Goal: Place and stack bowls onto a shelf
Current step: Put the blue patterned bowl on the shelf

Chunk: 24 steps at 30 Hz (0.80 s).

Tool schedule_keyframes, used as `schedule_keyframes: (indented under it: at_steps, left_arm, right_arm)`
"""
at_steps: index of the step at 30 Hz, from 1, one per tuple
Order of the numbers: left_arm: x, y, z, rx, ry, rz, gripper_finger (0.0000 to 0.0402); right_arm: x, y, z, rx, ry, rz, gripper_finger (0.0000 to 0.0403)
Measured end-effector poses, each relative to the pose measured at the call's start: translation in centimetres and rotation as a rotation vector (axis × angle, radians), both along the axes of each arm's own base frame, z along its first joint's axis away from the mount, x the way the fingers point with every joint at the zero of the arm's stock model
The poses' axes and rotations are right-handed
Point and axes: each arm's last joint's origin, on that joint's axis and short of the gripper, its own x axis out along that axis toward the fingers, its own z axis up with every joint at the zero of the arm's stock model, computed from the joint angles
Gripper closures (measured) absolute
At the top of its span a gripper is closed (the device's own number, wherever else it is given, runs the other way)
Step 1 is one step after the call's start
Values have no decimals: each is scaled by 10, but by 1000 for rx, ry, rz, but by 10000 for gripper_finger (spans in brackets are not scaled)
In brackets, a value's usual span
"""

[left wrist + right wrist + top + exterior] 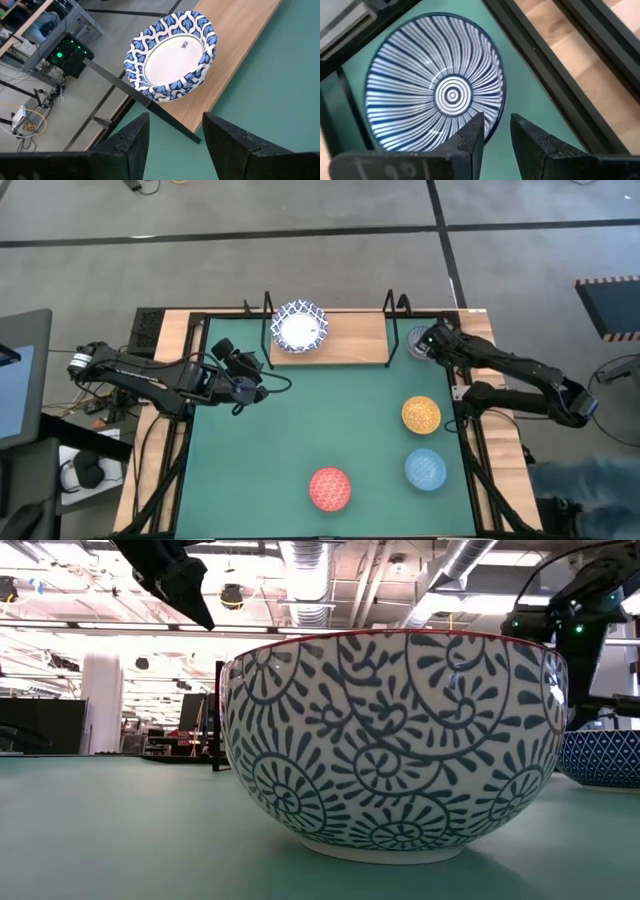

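A stack of white bowls with blue patterned rims (300, 328) (172, 52) sits on the left part of the wooden shelf (355, 340) (240, 45) at the table's far edge. My left gripper (275, 383) (175, 127) hovers open over the green mat, near the shelf's left end and pointing at the stack. A grey-blue striped bowl (416, 340) (435, 92) rests on the mat just right of the shelf. My right gripper (428, 340) (497, 122) hangs open over its rim, one finger above the inside and one outside. Whether they touch, I cannot tell.
On the mat's right half stand a yellow-orange bowl (421, 414), a light blue bowl (425, 469) (600, 755) and a red bowl (330, 488). The red bowl's swirl-patterned outside (390, 740) fills the low view. Black shelf posts (268, 305) rise at the shelf's ends.
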Motion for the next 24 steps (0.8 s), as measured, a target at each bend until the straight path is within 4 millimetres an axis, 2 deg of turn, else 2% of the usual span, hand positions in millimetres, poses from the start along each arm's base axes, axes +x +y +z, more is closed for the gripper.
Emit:
schedule_keyframes:
  at_steps: [9,19,24]
  left_arm:
    - [0,0,0,3,5,-3,233]
    - [0,0,0,2,3,-3,233]
    - [0,0,0,2,3,-3,233]
  right_arm:
    - [-5,-4,-15,-25,-40,-42,286]
    - [-3,-4,-17,-61,-27,-5,362]
    - [3,1,-13,-127,-4,44,366]
